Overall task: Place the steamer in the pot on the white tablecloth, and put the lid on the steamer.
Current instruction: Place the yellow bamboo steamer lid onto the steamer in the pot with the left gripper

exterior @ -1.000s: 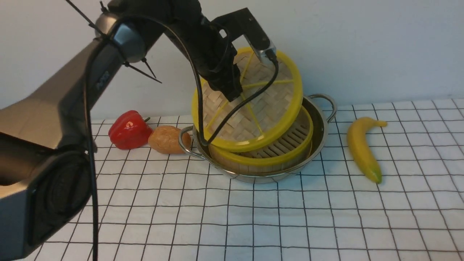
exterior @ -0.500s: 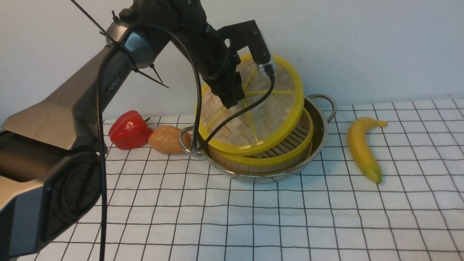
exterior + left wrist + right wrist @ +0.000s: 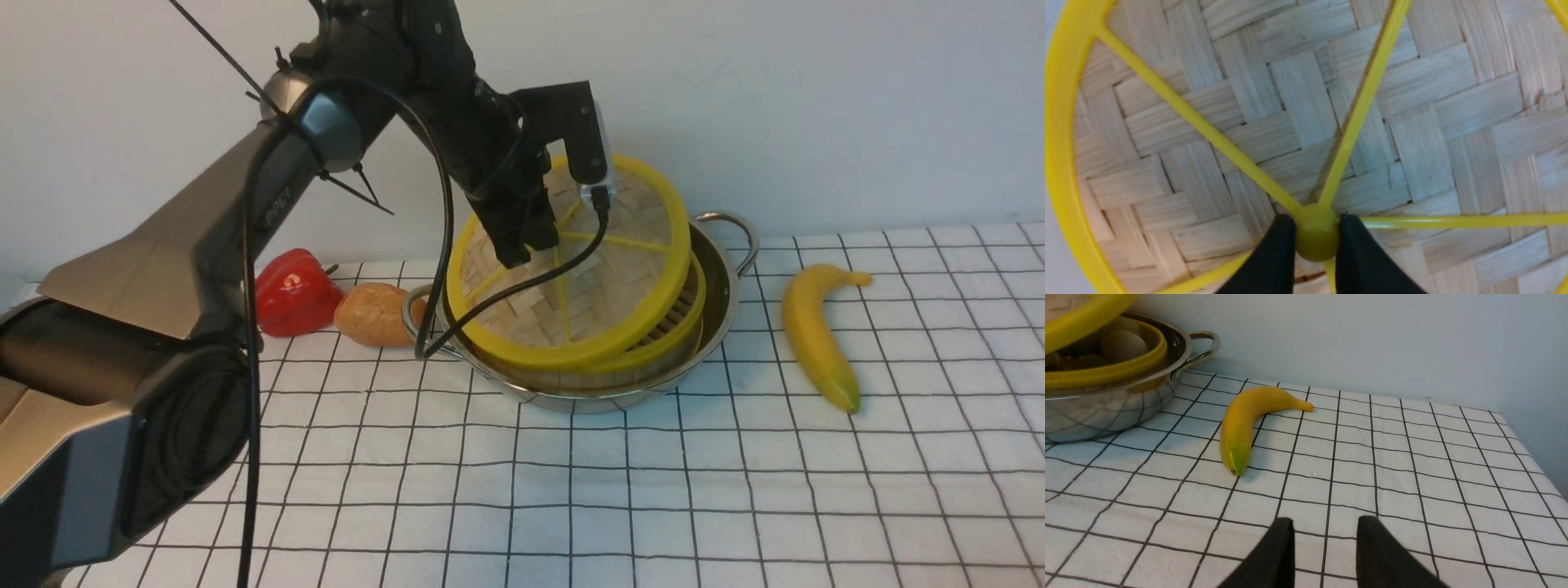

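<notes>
Lid (image 3: 604,286): tilted over steamer (image 3: 653,359), far edge raised, near edge down at the steamer's rim.
Left tool (image 3: 526,253): closed on the lid's yellow centre hub (image 3: 1316,239), one finger (image 3: 1274,261) on either side.
Steamer: seated in pot (image 3: 604,398); dumplings (image 3: 1122,345) inside.
Pot: far centre of cloth (image 3: 653,490) covering the desk.
Left of pot: potato (image 3: 371,314) just beside the handle, then pepper (image 3: 290,294).
Right of pot: banana (image 3: 812,335), apart.
Right tool (image 3: 1323,539): part open, empty, low over bare cloth, banana beyond it.
</notes>
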Motion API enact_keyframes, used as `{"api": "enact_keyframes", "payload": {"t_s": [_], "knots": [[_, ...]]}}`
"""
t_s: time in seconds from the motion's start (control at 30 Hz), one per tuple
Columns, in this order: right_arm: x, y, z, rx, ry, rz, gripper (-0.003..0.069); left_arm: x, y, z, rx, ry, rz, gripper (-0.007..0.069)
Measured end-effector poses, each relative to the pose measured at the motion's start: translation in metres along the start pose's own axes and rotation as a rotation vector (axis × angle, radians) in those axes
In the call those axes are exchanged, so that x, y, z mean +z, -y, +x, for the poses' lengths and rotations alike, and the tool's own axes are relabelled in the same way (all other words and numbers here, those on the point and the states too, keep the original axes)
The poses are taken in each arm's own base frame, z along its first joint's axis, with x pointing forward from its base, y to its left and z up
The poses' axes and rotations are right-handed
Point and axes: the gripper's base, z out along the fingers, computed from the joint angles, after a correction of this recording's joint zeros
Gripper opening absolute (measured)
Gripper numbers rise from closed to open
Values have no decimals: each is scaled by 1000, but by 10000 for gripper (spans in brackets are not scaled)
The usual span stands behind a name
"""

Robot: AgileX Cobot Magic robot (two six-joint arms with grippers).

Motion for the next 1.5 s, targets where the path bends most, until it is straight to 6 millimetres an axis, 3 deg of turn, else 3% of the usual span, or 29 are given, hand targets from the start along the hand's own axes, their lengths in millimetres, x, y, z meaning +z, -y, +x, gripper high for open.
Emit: {"api": "enact_keyframes", "payload": {"t_s": [0.43, 0.77, 0.93, 1.2, 1.5], "knots": [[0, 0, 0, 0, 0, 0, 240, 8, 4, -6, 80, 48, 33, 115], [0, 0, 0, 0, 0, 0, 240, 12, 12, -19, 165, -27, 15, 115], [0, 0, 0, 0, 0, 0, 240, 6, 9, -21, 114, -25, -9, 115], [0, 0, 0, 0, 0, 0, 240, -21, -2, -33, 69, 56, -93, 115], [0, 0, 0, 0, 0, 0, 240, -27, -6, -27, -14, 46, -110, 115]]}}
